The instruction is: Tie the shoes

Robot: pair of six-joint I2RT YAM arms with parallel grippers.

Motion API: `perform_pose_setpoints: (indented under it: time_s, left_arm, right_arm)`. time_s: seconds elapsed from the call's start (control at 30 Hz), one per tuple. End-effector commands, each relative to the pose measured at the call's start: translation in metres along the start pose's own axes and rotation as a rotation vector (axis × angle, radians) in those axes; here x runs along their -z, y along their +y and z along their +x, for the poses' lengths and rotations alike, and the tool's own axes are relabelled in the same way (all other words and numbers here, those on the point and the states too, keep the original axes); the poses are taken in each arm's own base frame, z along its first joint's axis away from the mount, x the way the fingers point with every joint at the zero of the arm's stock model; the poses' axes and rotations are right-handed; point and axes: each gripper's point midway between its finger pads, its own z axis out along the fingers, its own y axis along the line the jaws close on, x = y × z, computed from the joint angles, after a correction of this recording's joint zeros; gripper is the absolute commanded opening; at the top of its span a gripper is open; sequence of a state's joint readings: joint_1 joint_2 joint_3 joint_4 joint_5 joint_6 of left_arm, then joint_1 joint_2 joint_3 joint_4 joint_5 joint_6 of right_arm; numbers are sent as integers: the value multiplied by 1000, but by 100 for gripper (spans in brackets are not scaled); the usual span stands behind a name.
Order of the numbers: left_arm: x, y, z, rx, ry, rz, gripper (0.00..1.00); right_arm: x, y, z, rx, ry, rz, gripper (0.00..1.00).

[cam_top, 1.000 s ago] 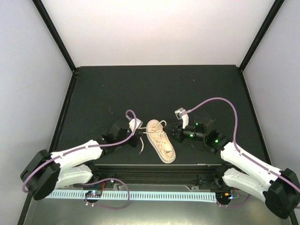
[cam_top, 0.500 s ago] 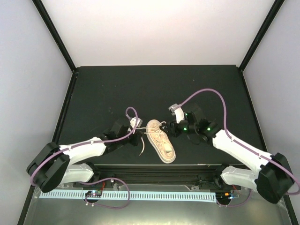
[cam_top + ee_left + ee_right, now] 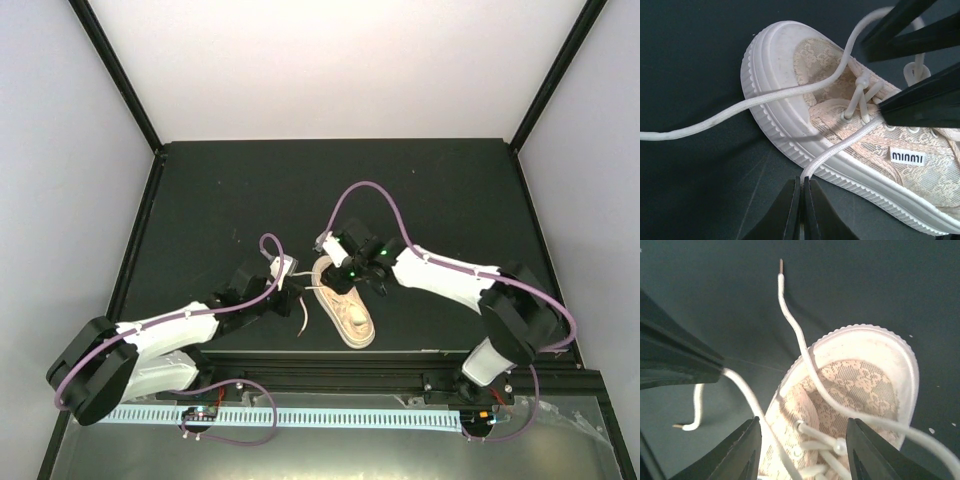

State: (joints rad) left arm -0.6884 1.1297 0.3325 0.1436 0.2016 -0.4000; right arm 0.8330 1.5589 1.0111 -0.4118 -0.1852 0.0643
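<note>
Sneaker [image 3: 350,315] near table front; left claw [image 3: 801,179] at its 9 o'clock, clamped on lace [image 3: 840,144]; right claw [image 3: 802,422] apart over the toe

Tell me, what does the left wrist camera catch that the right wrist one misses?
Only left wrist: the printed label on the side of the sneaker. Only right wrist: a loose lace tip lying on the table. Both: the toe, the open right gripper, and the left gripper shut on a lace.

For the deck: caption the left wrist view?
Left gripper shut on a lace beside the sneaker toe; right gripper over the eyelets.
</note>
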Motion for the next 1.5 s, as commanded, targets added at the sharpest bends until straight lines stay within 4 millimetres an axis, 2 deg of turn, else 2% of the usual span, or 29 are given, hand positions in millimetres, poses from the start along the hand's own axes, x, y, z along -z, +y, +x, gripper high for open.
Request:
perform_pose_setpoints:
  time_s: [0.0, 0.23, 0.47, 0.6, 0.67, 0.73, 0.8, 1.0, 1.1, 1.2, 1.33, 1.4, 1.47]
  left_arm:
    - [1, -7, -7, 12, -25, 40, 2]
    - [2, -11, -10, 12, -31, 57, 1]
    - [2, -11, -11, 10, -31, 60, 2]
    - [3, -11, -11, 8, -32, 56, 2]
    - [4, -11, -11, 9, -34, 52, 2]
    - [3, -9, -11, 12, -34, 47, 1]
    - [2, -7, -9, 19, -31, 41, 2]
    - [-11, -4, -8, 22, -6, 35, 1]
    - [-19, -3, -9, 19, 13, 28, 2]
    - [-29, -1, -9, 14, 27, 30, 1]
    - [-38, 1, -13, 7, 30, 26, 2]
    - [-43, 0, -16, 5, 32, 34, 2]
    - [-49, -1, -18, -3, 42, 46, 1]
  right_arm:
    - [-13, -7, -13, 94, 3, 80, 48]
    - [-29, -13, -22, 155, -9, 129, 47]
    - [-48, -16, -15, 177, 17, 144, 45]
    - [-54, -19, -8, 190, 44, 181, 39]
    - [-52, -25, -9, 167, 29, 221, 27]
    - [-44, -30, -15, 126, -16, 263, 9]
    - [-28, -34, -24, 76, -75, 297, 2]
    - [23, -34, -49, -61, -203, 279, 2]
    - [40, -43, -45, -141, -232, 299, 2]
    - [63, -60, -38, -230, -279, 351, 2]
    - [106, -80, -27, -345, -374, 393, 2]
    - [122, -73, -25, -342, -424, 339, 2]
    - [132, -49, -28, -266, -465, 216, 2]
